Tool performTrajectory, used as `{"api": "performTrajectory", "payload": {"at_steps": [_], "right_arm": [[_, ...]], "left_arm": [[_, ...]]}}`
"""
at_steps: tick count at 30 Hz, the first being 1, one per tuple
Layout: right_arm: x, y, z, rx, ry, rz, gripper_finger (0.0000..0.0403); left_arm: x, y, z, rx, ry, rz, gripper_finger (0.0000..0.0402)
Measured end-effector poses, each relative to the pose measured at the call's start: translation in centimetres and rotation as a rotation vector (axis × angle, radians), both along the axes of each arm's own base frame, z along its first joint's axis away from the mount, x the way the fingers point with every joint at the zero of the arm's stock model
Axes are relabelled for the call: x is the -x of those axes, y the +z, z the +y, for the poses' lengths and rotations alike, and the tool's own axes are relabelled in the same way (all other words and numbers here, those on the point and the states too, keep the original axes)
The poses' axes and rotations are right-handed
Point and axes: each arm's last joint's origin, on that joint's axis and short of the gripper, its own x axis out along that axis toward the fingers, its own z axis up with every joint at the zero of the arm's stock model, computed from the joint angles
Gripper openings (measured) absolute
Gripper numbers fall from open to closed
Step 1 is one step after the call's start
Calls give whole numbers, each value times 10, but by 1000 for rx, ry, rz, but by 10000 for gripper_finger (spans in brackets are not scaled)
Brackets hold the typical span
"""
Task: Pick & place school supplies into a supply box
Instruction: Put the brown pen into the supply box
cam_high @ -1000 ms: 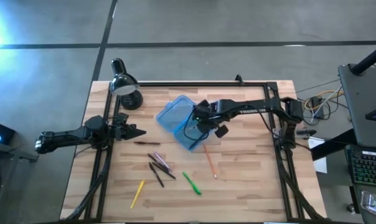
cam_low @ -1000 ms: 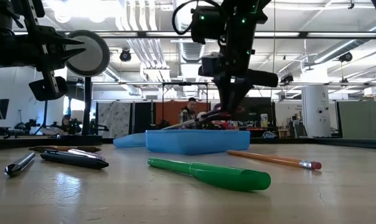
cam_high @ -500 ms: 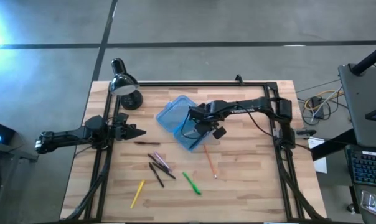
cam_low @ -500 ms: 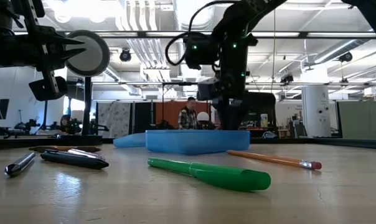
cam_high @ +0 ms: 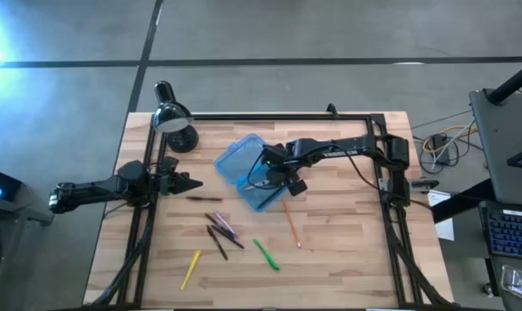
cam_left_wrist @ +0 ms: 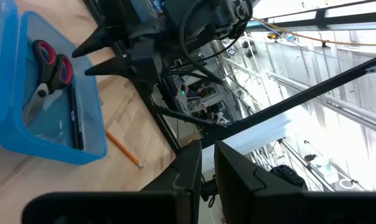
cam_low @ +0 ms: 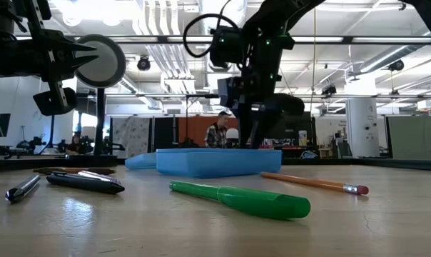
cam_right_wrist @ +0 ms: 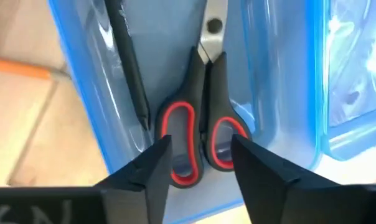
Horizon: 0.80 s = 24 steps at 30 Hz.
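The pale planked wooden tabletop looks matt and smooth. The translucent blue plastic pencil case is glossy. Inside it, the scissors with black-and-red plastic handles have bright metal blades. The green plastic pen shines slightly.

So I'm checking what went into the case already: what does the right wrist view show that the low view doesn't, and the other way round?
Only the right wrist view shows inside the blue case: the scissors with red-ringed handles lie flat beside a dark pen, with the open right gripper just above the handles, not gripping them.

Only the low view shows the green pen and dark pens on the table, plus the left gripper hanging aside.

Both show the case and the orange pencil beside it.
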Motion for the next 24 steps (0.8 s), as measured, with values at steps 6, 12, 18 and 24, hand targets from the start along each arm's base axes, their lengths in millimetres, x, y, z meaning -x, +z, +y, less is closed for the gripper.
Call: {"api": "performTrajectory", "payload": {"at_steps": [6,12,18,24], "right_arm": [[4,27,-2,-4,-86,-111,204],[11,78,-7,-9,-196,-385,207],[23,133,-9,-64,-329,-699,207],[48,174,-10,-85,-445,-874,207]], "left_arm": [[0,0,0,0,0,0,28],[0,0,0,0,0,0,28],[0,0,0,-11,6,-1,28],[0,0,1,-15,45,-1,28]]}}
